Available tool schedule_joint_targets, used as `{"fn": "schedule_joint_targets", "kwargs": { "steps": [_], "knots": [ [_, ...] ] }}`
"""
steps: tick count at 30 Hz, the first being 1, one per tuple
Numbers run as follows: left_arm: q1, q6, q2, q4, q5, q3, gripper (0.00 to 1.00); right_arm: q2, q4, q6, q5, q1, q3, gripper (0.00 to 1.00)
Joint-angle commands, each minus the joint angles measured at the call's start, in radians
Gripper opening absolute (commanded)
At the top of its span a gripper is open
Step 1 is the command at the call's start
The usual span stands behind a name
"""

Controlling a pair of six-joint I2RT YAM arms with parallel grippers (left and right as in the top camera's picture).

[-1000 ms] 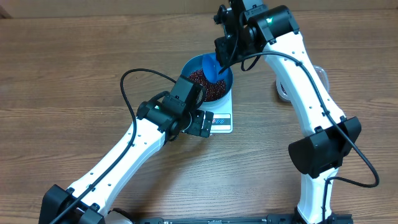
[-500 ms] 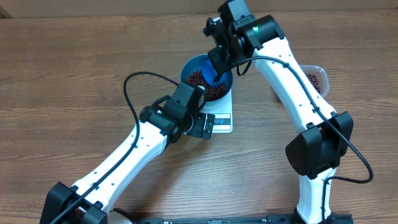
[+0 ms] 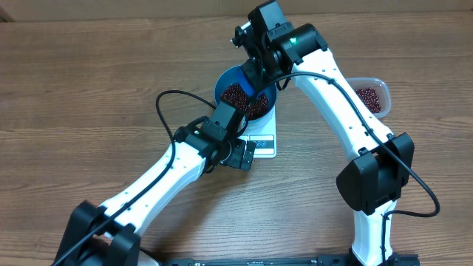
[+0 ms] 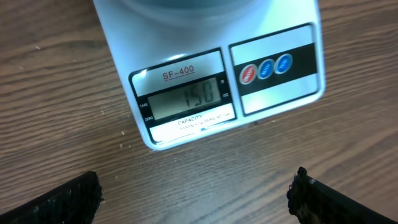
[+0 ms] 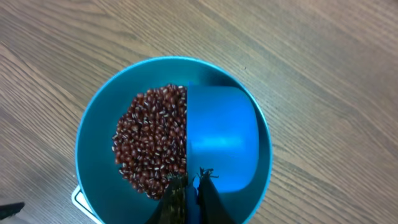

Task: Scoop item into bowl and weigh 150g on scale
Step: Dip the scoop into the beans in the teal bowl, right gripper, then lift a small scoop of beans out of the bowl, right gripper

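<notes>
One wooden table (image 3: 74,89) carries the blue bowl (image 5: 93,155), seated on the white scale (image 4: 205,37). The left gripper (image 4: 193,199) hangs wide open, empty, by the scale's display. The right gripper (image 5: 189,194) clamps the blue scoop (image 5: 224,137) inside the bowl, beside the beans (image 5: 152,140).

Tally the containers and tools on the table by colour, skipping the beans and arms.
Blue: 2 (round deep blue bowl, small blue plastic scoop)
White: 1 (square white digital scale)
Clear: 1 (clear rounded plastic tub)
Total: 4
</notes>
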Motion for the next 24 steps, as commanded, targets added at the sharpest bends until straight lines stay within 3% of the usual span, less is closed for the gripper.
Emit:
{"fn": "schedule_joint_targets", "kwargs": {
  "steps": [1, 9, 17, 24],
  "knots": [
    [-0.006, -0.011, 0.032, 0.013, 0.013, -0.007, 0.99, 0.008, 0.015, -0.007, 0.014, 0.002, -0.046, 0.04],
    [-0.005, -0.011, 0.032, 0.013, 0.019, -0.006, 1.0, 0.008, -0.002, 0.019, -0.064, 0.006, -0.101, 0.04],
    [-0.005, -0.011, 0.032, 0.014, 0.019, -0.006, 1.0, 0.008, -0.032, 0.254, -0.121, -0.008, -0.1, 0.04],
    [-0.005, -0.011, 0.032, 0.011, 0.019, -0.006, 0.99, 0.008, -0.042, 0.297, -0.264, -0.053, -0.096, 0.04]
  ]
}}
